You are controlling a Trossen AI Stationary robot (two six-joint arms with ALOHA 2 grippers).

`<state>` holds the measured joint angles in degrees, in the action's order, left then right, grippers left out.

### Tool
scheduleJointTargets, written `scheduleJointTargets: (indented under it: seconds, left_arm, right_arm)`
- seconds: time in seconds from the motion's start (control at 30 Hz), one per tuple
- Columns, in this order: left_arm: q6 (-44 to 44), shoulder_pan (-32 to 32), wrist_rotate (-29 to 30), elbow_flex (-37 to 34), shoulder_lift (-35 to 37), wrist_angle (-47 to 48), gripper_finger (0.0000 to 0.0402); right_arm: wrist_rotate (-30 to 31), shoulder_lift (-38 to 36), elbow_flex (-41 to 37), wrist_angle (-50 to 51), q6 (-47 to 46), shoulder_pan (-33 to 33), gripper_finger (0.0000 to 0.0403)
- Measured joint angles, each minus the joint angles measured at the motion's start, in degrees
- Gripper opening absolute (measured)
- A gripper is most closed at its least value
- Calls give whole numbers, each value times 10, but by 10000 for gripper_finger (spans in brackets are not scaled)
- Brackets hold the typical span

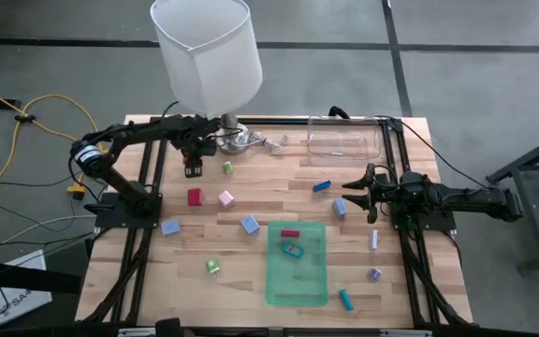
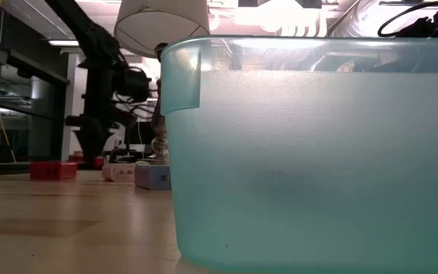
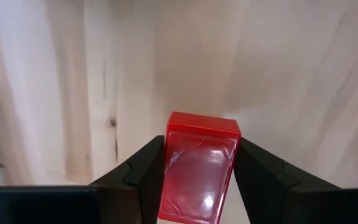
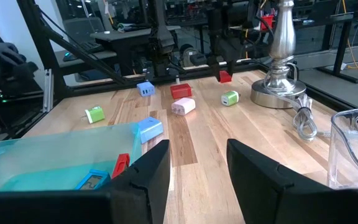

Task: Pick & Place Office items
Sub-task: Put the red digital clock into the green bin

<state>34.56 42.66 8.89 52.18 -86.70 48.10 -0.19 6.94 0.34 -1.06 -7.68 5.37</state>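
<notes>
My left gripper [image 1: 195, 168] hangs at the far left of the table, beside the lamp base [image 1: 237, 140], shut on a small red block [image 3: 201, 165]. The right wrist view also shows this red block [image 4: 224, 76], just above the wood. Other office items lie loose: a red block [image 1: 194, 197], a pink one [image 1: 225, 197], a green one [image 1: 227, 168] and blue ones [image 1: 250, 224]. The green tray [image 1: 314, 281] holds a red piece [image 1: 290, 233] and a blue piece [image 1: 293, 249]. My right gripper [image 1: 358, 192] waits open at the right, level, with nothing between its fingers. My left gripper pinches the red block by two opposite sides [image 3: 171, 155] between its two fingers [image 3: 145, 165]. The fingers come from above, pointing down. The block's top end stands between them and its far end sticks out past their tips, clear of the table.
A tall lamp with a white shade [image 1: 209, 56] stands at the far edge over my left arm. A clear container [image 1: 344, 140] sits at the far right. More small pieces lie near the right and near edges: white [image 1: 374, 240], purple [image 1: 374, 274], teal [image 1: 345, 299].
</notes>
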Motion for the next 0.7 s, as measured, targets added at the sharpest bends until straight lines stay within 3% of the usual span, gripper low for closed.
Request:
scheduleJointTargets:
  seconds: [0.2, 0.43, 0.7]
  left_arm:
    - [-53, -72, 0, 12, 20, 6, 159]
    - [-128, -199, 0, 35, 23, 21, 159]
    - [-186, -324, 0, 107, 23, 19, 159]
  right_arm:
    - [0, 0, 0, 0, 0, 0, 146]
    - [0, 0, 0, 0, 0, 0, 146]
    - [0, 0, 0, 0, 0, 0, 146]
